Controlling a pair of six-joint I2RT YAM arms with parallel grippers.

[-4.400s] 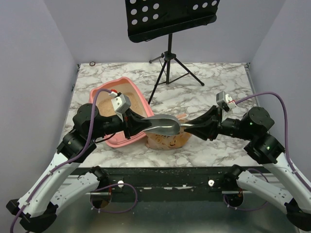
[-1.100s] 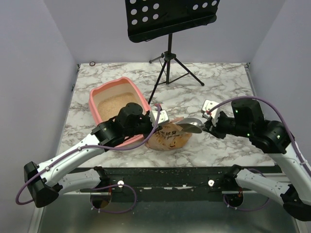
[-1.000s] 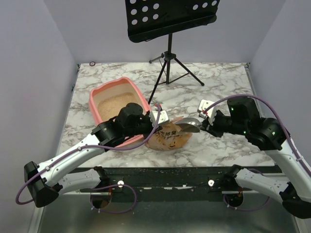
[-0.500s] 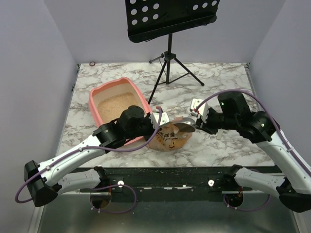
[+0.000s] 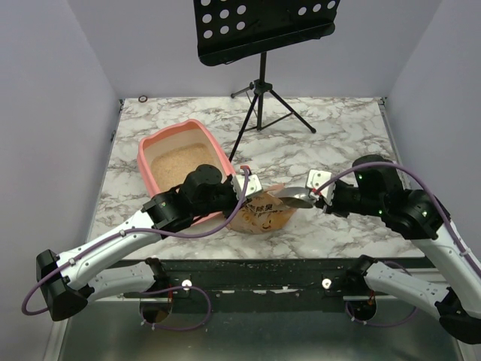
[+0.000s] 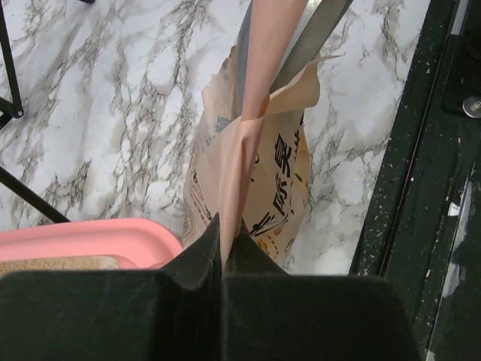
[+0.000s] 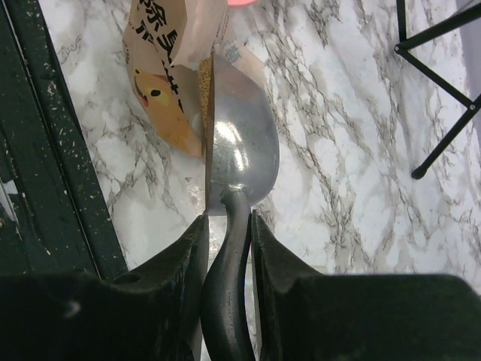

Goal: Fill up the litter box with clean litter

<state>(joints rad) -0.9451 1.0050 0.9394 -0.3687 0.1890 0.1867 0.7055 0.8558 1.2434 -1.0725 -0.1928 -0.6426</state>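
A white-and-grey marble desk (image 5: 331,128) is boxed in by plain pale walls. A black music stand (image 5: 261,75) on a tripod rises behind and to the right of the litter box (image 5: 144,164).

The litter box, a salmon-pink tray, sits on the desk's left half. The overhead view shows the clean litter (image 5: 174,159) as a sandy tan layer over its floor. The left wrist view catches only one pink corner of the box.

Touching the litter box's near right corner stands an orange-tan bag (image 5: 263,214) printed with Chinese characters. The cat picture on it shows best in the right wrist view.

To the right of the litter box, past the bag, a silver scoop (image 7: 240,154) has its bowl at the bag's open top, turned on edge. The overhead view shows only part of its bowl.

The left tool (image 6: 223,226), reaching across the litter box's near right corner, has its fingers pressed together on the bag's upper edge and pinches the paper flat. The right tool (image 7: 228,218), farthest from the litter box, grips the scoop's dark handle, one finger on each side.
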